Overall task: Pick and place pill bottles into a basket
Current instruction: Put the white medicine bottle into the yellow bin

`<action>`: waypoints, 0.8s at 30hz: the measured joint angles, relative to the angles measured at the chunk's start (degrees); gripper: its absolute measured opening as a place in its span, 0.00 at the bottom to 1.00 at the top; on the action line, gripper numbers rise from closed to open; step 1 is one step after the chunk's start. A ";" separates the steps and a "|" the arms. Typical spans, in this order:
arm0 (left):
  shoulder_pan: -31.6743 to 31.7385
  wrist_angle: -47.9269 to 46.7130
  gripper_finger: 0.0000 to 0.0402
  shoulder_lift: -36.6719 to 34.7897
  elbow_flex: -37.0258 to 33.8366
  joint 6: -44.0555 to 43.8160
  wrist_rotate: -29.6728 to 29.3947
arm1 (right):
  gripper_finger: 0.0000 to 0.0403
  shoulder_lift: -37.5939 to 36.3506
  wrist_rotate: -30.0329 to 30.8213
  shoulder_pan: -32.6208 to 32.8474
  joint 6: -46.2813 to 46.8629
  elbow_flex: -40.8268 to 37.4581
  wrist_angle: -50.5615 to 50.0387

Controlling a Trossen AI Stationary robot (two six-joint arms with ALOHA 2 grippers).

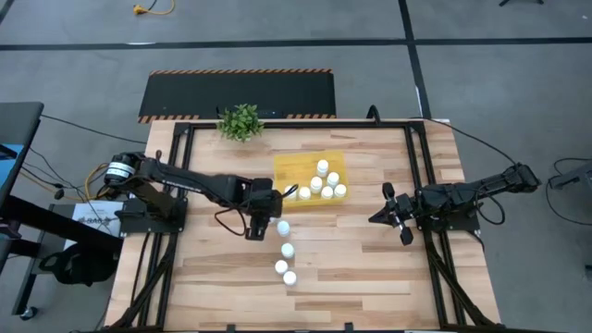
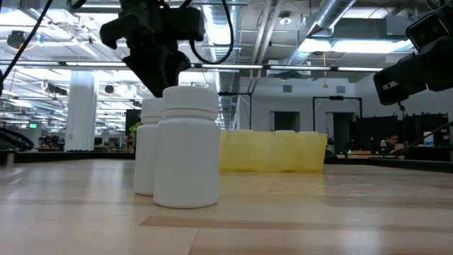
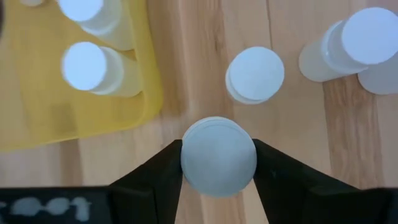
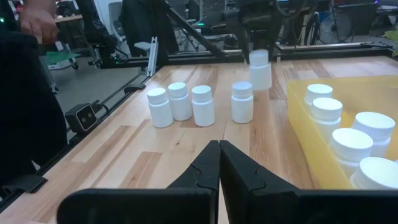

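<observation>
The yellow basket (image 1: pixel 301 166) sits at mid-table with several white pill bottles (image 1: pixel 326 183) standing in it. My left gripper (image 1: pixel 262 222) hovers just left of the basket's near left corner, shut on one pill bottle (image 3: pixel 217 155), which is also in the right wrist view (image 4: pixel 260 70). Several more pill bottles stand upright on the wood in a row toward the near edge (image 1: pixel 286 252); two of these fill the low view (image 2: pixel 185 149). My right gripper (image 1: pixel 393 215) waits shut at the table's right side, holding nothing. My left gripper pinches the bottle's upper part between its two fingers, one on each side at the cap (image 3: pixel 186 163). The fingers (image 3: pixel 155 180) come from above, pointing steeply down. The bottle hangs upright, lifted clear of the table (image 4: pixel 260 84).
A small green potted plant (image 1: pixel 240 121) stands at the far edge. The nearest standing bottle (image 3: pixel 255 74) is right beside the held one. Black frame rails (image 1: pixel 421 176) run along the table's sides. A person's hand (image 4: pixel 37 22) shows beyond the table.
</observation>
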 joint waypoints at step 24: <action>11.18 -4.44 0.41 0.00 12.70 11.31 -1.80 | 0.00 0.01 0.02 0.02 0.00 0.00 0.00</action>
